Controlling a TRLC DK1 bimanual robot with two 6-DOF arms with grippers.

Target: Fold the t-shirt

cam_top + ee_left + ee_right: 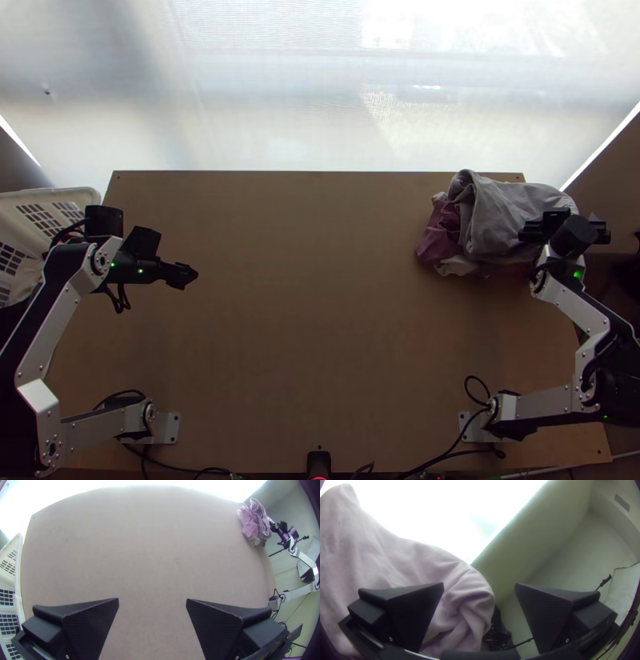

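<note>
Left of frame in the top view, your left gripper [152, 602] hangs wide open, well apart from the cloth; now across to upper right, where your bunched grey-and-mauve t-shirt [500, 218] lies longest side to side, and your right gripper [479, 586], fingers spread at its right end, looks the nearer pick.
</note>
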